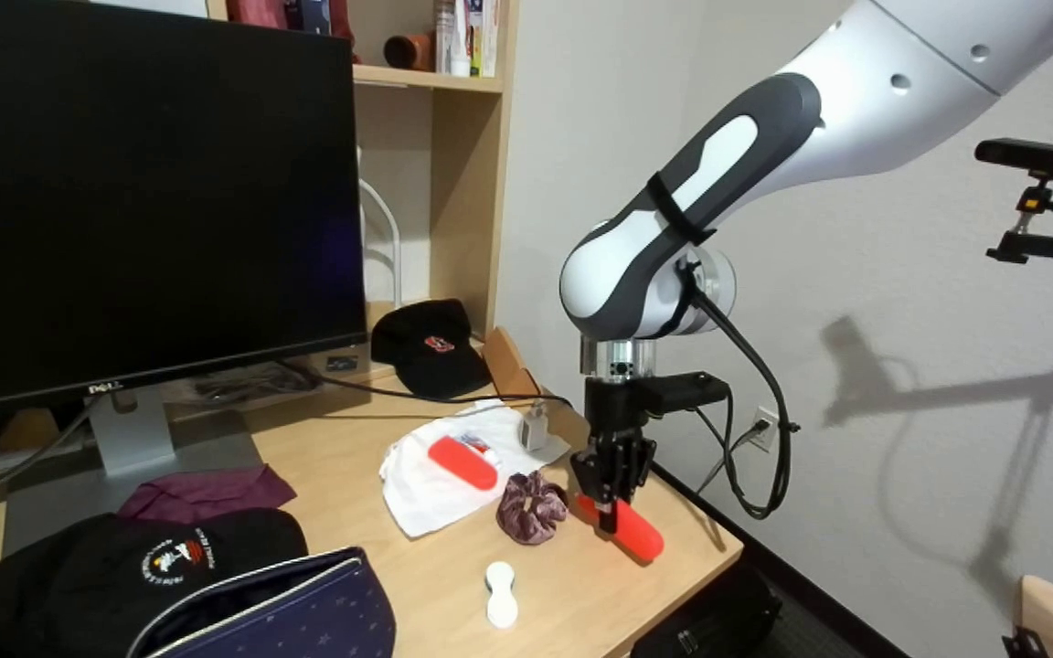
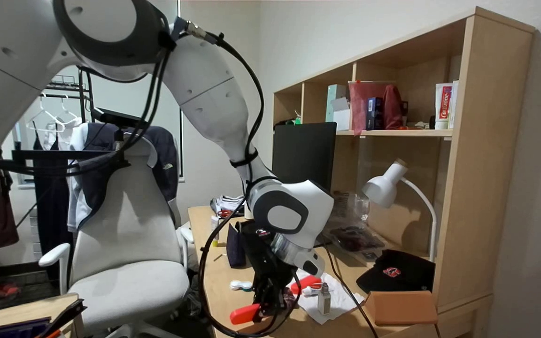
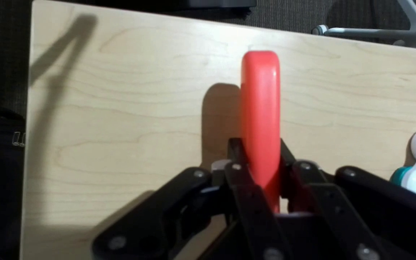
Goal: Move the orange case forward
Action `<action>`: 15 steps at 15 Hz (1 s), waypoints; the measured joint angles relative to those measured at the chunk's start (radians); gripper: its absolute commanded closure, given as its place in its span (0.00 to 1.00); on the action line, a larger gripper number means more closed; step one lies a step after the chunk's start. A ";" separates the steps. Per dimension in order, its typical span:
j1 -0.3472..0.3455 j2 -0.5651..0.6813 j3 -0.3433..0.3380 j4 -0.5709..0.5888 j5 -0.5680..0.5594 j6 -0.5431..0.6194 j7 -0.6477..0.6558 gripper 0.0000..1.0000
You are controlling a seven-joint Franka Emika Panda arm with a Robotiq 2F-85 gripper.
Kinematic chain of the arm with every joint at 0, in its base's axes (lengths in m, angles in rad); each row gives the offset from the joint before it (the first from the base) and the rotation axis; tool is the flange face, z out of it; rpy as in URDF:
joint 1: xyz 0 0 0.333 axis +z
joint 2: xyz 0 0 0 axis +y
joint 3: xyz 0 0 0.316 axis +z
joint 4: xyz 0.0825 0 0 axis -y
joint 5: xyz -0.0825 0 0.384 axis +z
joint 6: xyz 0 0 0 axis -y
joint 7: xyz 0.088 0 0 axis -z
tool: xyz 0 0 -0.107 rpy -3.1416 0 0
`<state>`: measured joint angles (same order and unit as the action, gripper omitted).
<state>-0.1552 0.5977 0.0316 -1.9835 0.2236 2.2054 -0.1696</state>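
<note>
The orange case (image 1: 642, 535), a plain red-orange oblong, is between the fingers of my gripper (image 1: 607, 517) near the desk's corner. It also shows in an exterior view (image 2: 244, 314), partly hidden behind the gripper (image 2: 266, 310). In the wrist view the case (image 3: 261, 104) stands on edge, with both fingers of the gripper (image 3: 260, 153) against its sides and its far end sticking out. Its shadow lies beside it on the desk; I cannot tell whether it touches the desk. A similar red-orange oblong (image 1: 462, 462) lies on a white cloth (image 1: 412, 512).
A purple scrunchie (image 1: 519, 523) lies beside the gripper. A white contact lens case (image 1: 501, 594) is nearer the front. A small bottle (image 2: 324, 299) stands on the cloth. A brown box (image 2: 402, 307) and black cap (image 2: 395, 272) are at the back. The desk edge (image 3: 179, 17) is near.
</note>
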 measured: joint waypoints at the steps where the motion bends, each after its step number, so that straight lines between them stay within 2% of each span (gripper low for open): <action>1: -0.002 0.000 -0.001 0.000 0.000 -0.002 -0.003 0.83; 3: -0.008 0.000 -0.002 -0.001 0.000 -0.002 -0.007 0.51; 10: -0.038 0.003 -0.002 -0.001 0.002 -0.002 -0.036 0.08; 11: -0.039 0.003 -0.003 -0.001 0.002 -0.002 -0.036 0.02; 15: -0.039 0.003 -0.003 -0.001 0.002 -0.002 -0.036 0.00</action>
<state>-0.1940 0.6004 0.0289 -1.9846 0.2256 2.2031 -0.2056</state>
